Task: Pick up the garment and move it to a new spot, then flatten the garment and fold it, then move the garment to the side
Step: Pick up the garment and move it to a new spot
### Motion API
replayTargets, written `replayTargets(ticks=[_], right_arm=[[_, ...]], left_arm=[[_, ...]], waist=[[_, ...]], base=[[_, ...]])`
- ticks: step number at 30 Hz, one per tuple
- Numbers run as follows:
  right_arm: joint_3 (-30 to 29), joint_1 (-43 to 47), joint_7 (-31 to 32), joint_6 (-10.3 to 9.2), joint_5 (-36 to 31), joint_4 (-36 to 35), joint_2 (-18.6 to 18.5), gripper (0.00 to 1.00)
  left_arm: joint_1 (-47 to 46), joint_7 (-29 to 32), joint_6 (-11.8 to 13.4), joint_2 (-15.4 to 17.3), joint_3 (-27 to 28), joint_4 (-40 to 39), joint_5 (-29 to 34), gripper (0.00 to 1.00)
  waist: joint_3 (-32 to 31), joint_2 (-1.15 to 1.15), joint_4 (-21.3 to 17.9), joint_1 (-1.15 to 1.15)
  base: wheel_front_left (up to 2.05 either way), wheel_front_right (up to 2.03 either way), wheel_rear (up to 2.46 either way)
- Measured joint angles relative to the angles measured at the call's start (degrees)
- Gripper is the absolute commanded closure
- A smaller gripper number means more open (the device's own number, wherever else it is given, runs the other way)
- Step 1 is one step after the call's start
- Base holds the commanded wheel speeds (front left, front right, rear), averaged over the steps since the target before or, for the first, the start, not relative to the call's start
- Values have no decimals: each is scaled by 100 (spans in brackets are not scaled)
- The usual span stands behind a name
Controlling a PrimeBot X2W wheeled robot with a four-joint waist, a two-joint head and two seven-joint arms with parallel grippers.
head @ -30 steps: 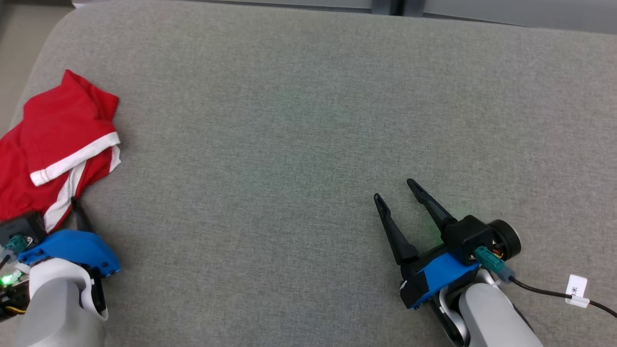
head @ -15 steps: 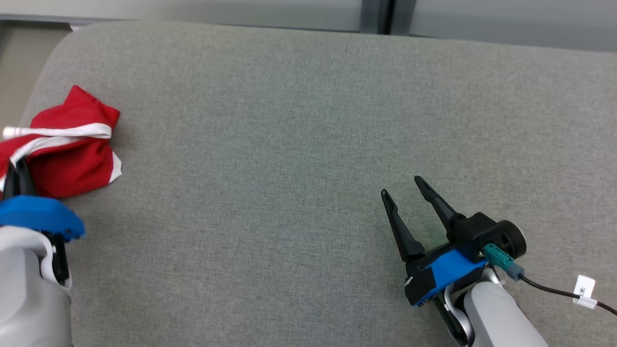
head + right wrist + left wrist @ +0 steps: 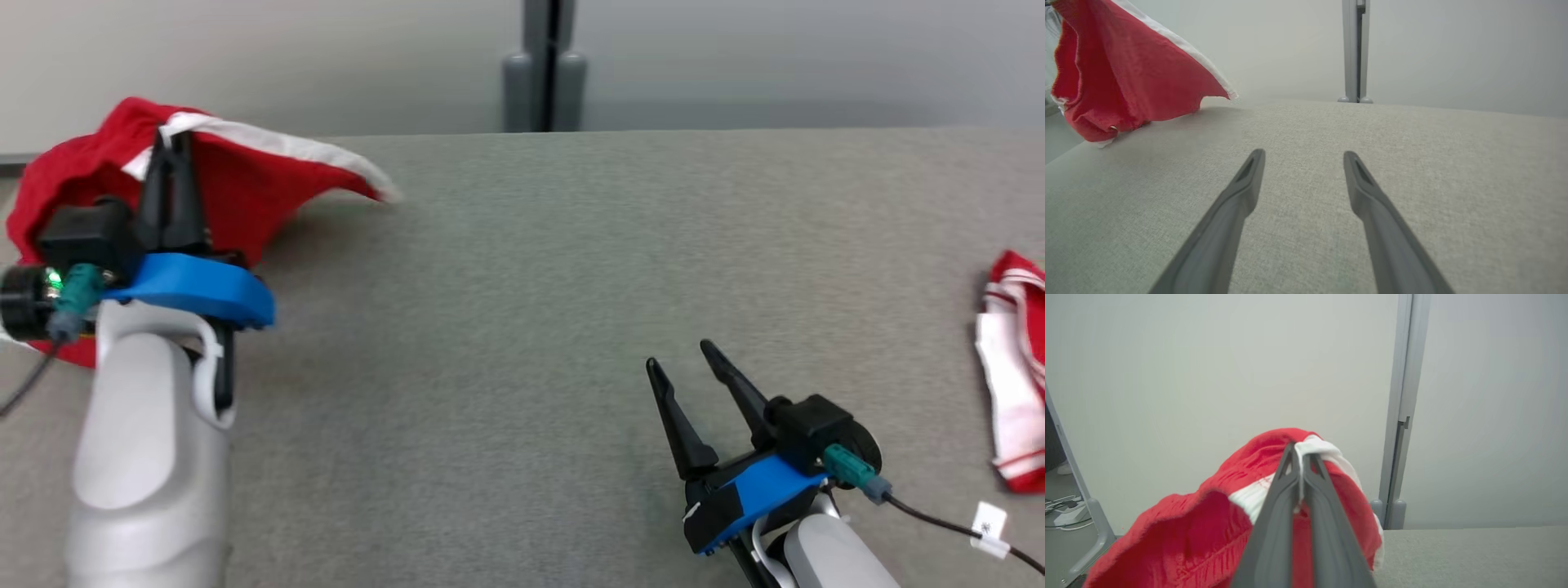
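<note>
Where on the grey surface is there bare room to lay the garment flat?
The middle of the grey surface, between the lifted red garment in the left hand and the open right hand, is bare. The right edge is taken by a second red-and-white cloth.

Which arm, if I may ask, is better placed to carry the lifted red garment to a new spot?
Left. The left gripper is shut on the garment, holding it raised above the cushion; the right gripper is open and well apart from it.
</note>
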Motion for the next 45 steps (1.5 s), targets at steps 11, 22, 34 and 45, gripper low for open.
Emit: replayTargets(ticks=[11,22,34,45], right_arm=[[111,107,1,0,169,24,-2,0],[116,170,0,0,270,8,-5,0],[-42,216,0,-1,280,18,-7,0],[-165,313,0,-1,230,108,-5,0]], left_arm=[[410,-1,-44,-409,-1087,-270,-223,100],[489,0,-51,-466,-2409,-259,-993,100],[855,-1,383,-470,-2570,-264,-1212,0],[1649,-1,527,-452,-1719,-244,-1013,0]], waist=[[-122,0,-1393,0],[-215,0,-2320,1],[-381,1,-1863,1],[-698,1,-890,1]], base=[[0,0,0],[0,0,0],[0,0,0],[0,0,0]])
